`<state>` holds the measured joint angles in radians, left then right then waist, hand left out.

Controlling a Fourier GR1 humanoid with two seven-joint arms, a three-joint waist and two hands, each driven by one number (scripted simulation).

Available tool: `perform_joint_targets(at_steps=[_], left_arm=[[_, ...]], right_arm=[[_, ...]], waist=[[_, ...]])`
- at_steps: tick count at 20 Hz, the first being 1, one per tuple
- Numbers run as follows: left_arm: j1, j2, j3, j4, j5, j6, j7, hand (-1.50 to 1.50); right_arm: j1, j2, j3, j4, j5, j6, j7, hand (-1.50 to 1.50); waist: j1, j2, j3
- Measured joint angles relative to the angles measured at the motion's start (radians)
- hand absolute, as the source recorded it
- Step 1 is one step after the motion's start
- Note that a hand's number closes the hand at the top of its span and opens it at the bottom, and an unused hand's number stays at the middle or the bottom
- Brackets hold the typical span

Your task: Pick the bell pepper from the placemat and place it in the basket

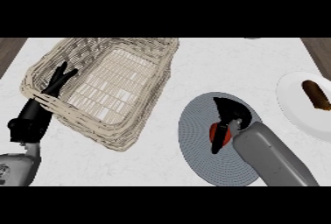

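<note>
Two hands: right hand [227, 113] at work over the placemat [196, 151]; left hand [37, 113] resting at the view's left edge.
Bell pepper [218, 132]: seen against the placemat, left of its middle. Only a red sliver shows; the hand covers the rest. Whether it has left the mat surface, cannot tell.
Right hand, state: fingers spread open over the pepper, black on either side of the red. Reads as not yet closed on it.
Right arm pose: grey forearm [275, 159] enters from the lower right and slants up-left across the mat, wrist bent so the hand comes down on the pepper from above. Judged a top grasp, fitting a low, rounded thing.
Left hand, state: fingers straight, apart, pointing up, holding nothing. It overlaps the outer left rim of the basket [97, 131]; touching or merely in front, cannot tell.
Basket: woven, tilted on the counter [213, 65], nothing visible inside. Lies to the upper left, well apart from the mat.
Why so placed: the pepper is on the right arm's side, so that arm takes it; the left stays out of the path.
Plate [294, 116]: right edge, carries a brown item [315, 94], no part of the job.
Step, judged: grasp and carry leftward not yet done; whether the lift has begun, cannot tell.
Risk, judged: basket's near wall is raised; the carry needs height to pass over it.
</note>
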<state>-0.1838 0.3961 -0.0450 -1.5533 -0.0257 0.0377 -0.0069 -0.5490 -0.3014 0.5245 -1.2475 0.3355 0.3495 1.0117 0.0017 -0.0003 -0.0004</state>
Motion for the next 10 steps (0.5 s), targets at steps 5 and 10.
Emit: perform_joint_targets(at_steps=[5,10], left_arm=[[-0.017,-0.001,0.029,0.030,-0.002,-0.034,-0.011,0.00],[-0.022,-0.016,0.048,0.029,-0.016,-0.052,-0.009,0.00]], right_arm=[[0.037,0.027,-0.017,0.011,0.051,0.003,-0.006,-1.50],[0.063,0.032,-0.058,0.033,0.095,0.020,-0.040,-1.50]], waist=[[-0.001,0.000,0.000],[0.000,-0.001,0.000]])
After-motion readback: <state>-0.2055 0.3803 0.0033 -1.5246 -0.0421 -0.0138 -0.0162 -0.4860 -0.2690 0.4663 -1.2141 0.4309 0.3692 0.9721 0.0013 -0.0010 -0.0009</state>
